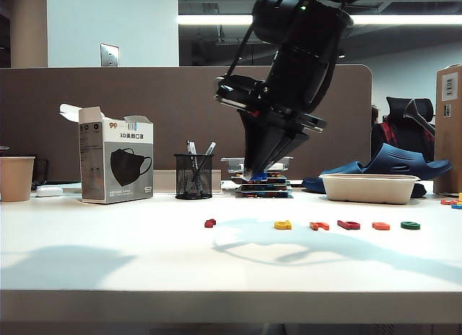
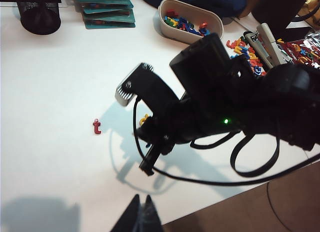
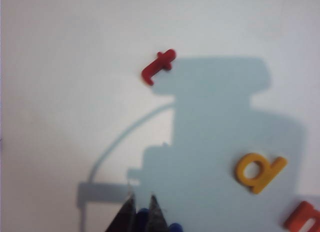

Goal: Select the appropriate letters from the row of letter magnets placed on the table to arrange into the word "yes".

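My right gripper (image 1: 256, 174) hangs above the table (image 1: 108, 241), shut on the blue letter (image 3: 142, 215), which shows as a blue spot at its tips (image 1: 259, 176). On the table lies a row of letter magnets: dark red (image 1: 210, 222), yellow (image 1: 283, 224), orange (image 1: 319, 225), crimson (image 1: 349, 224), orange-red (image 1: 380, 225) and green (image 1: 410, 224). The right wrist view shows the dark red letter (image 3: 158, 66), the yellow (image 3: 260, 171) and the orange (image 3: 302, 218) beneath the gripper (image 3: 142, 197). My left gripper (image 2: 142, 196) is shut on nothing, near the table's front edge and out of the exterior view.
A white mask box (image 1: 115, 162), a mesh pen holder (image 1: 193, 176), stacked green boards (image 1: 263, 187) and an oval tray (image 1: 368, 188) of spare letters stand along the back. A paper cup (image 1: 16, 177) sits far left. Loose letters (image 2: 245, 49) lie beside the tray.
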`<move>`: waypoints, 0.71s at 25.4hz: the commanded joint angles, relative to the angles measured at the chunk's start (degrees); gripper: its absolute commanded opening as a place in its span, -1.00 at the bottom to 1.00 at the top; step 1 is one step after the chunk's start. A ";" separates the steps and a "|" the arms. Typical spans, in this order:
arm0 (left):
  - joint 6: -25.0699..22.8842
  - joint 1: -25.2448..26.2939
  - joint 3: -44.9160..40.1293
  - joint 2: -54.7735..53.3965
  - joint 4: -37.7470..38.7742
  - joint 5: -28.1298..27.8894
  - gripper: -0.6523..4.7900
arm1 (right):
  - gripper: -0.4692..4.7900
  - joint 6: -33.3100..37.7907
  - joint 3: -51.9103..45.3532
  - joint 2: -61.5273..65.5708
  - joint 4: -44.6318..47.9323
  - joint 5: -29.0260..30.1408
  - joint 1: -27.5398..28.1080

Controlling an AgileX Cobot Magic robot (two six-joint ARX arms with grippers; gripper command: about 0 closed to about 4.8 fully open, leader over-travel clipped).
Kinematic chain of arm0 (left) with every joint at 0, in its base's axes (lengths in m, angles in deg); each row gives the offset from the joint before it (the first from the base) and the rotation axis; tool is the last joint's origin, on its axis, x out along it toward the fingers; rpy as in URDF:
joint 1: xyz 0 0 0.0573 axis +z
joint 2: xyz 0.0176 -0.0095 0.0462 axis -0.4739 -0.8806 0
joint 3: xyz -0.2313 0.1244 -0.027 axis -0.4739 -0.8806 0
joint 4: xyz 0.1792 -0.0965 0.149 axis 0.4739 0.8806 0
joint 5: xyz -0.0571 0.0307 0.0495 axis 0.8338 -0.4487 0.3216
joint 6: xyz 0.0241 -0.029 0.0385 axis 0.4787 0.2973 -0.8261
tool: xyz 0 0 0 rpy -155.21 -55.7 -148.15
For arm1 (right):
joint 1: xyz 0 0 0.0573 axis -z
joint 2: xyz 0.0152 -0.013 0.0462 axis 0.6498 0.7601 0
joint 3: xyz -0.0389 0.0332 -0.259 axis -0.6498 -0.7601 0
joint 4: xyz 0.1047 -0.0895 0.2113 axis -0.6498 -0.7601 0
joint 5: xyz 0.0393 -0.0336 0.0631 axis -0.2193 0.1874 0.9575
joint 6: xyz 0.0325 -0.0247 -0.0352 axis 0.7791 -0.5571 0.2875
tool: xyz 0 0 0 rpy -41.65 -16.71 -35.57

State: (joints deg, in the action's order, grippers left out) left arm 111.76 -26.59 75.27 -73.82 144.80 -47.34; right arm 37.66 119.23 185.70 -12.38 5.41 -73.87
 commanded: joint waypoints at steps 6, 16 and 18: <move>-0.02 0.02 0.15 0.11 -0.76 -0.11 -0.78 | -0.83 5.01 -0.07 -0.46 -0.74 -2.78 -3.82; -0.02 0.02 0.15 0.11 -0.72 -0.11 -0.78 | -0.83 10.38 -1.42 -0.46 0.26 -4.52 -7.13; -0.02 0.02 0.15 0.11 -0.74 -0.11 -0.78 | -0.83 11.43 -3.65 -0.46 2.78 -5.42 -7.56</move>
State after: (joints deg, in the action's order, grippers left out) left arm 111.78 -26.59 75.25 -73.82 144.78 -47.34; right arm 47.84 116.48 185.66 -11.81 0.75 -81.04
